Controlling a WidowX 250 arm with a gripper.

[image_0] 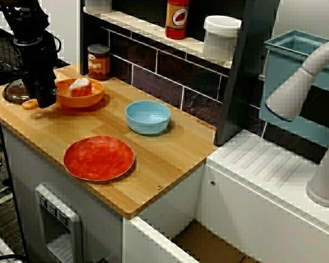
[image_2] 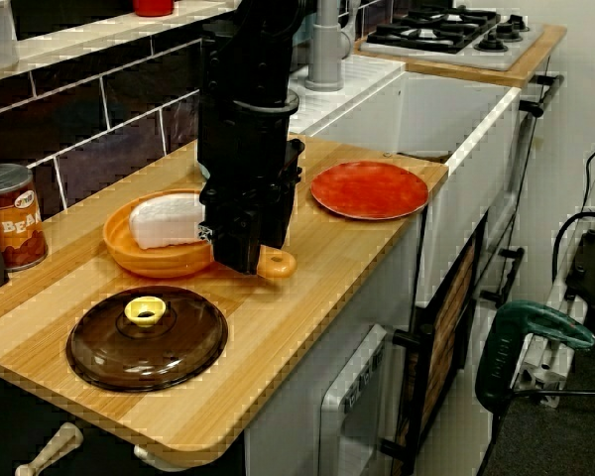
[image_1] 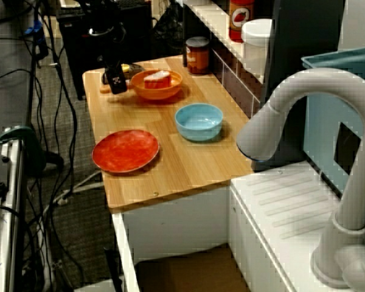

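the black gripper is hanging low at the rim of the orange pan, sitting right over the pan's short handle, whose rounded end is poking out beside it in the view from the counter's end. the gripper's own body is covering its fingertips in all three views, so i cannot tell whether they are apart or pinched on the handle. the pan is resting flat on the wooden counter, toward the back at the end far from the sink, and is carrying a white block lying inside it. a brown lid with a yellow knob is lying just beside the pan at the counter's end, and a beans can is standing upright behind the pan. a blue bowl is sitting near the pan on the sink side, and a red plate is lying toward the front edge, apart from both.
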